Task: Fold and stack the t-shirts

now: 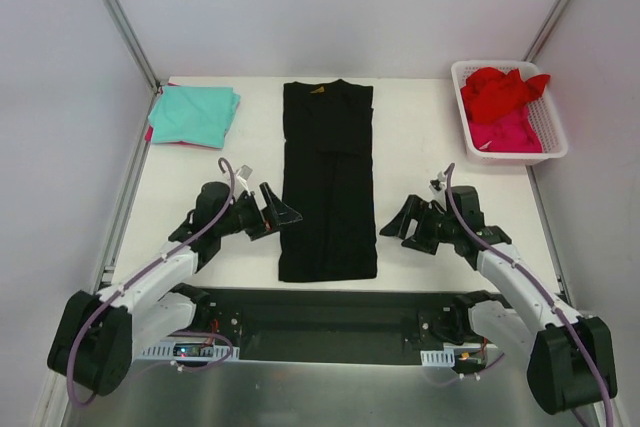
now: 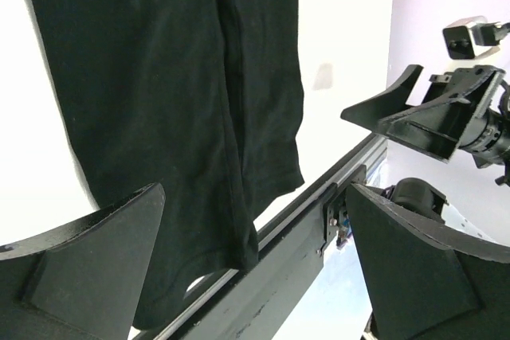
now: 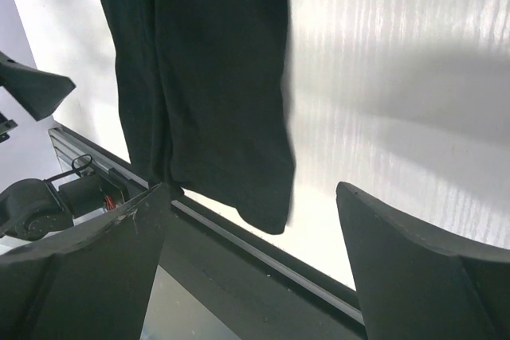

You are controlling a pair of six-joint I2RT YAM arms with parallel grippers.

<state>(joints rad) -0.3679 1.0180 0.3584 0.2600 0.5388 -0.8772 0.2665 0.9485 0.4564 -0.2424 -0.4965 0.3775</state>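
Black shirt (image 1: 328,187) lies folded lengthwise between left gripper (image 1: 275,215) and right gripper (image 1: 398,229), both spread wide open, holding nothing.

A: Table (image 1: 420,137): white, brightly lit. Surroundings?
B: Pale lilac-grey walls (image 1: 330,7) behind and either side of table. Two slanted metal posts (image 1: 118,15) at its far corners. Dark rail (image 1: 330,319) along its near edge.

Bright even light, glaring white table (image 3: 414,5), underexposed black t-shirt (image 1: 328,187)
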